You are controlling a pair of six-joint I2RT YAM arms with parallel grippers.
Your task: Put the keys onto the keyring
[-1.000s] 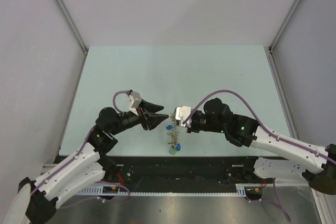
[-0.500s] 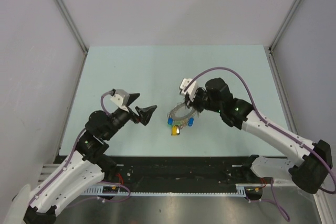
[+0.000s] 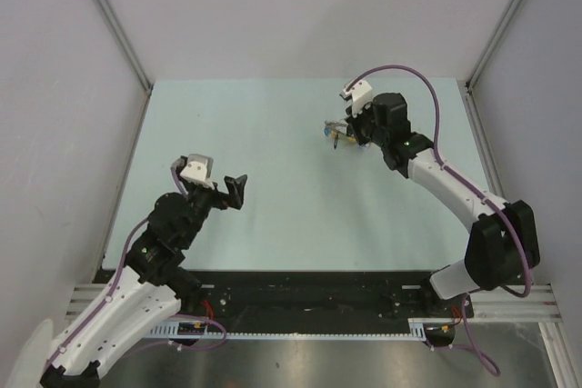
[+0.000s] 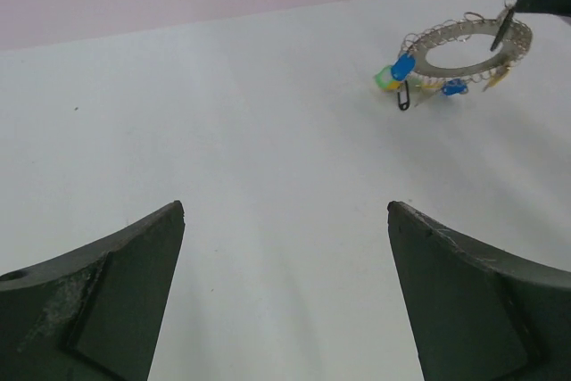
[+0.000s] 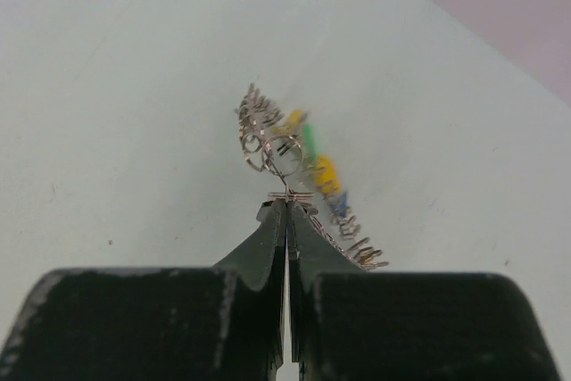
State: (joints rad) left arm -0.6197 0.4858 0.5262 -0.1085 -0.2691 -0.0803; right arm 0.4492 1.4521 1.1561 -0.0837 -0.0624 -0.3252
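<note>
right gripper [image 3: 340, 133]: fingers are pressing together and pinching the rim of the keyring [image 5: 266, 129], over the far right part of the table [image 3: 255, 124]

keyring: grey coiled loop, is sticking out tilted from the fingertips; its low edge is clear of the table

keys [image 4: 403, 67]: blue, green, yellow and black heads are clustering along the ring's rim, on the side away from the pinch; blurred in the right wrist view

left gripper [image 4: 285, 216]: fingers are standing spread wide, gripping nothing; it is hovering over the near left of the table, well apart from the keyring
</note>
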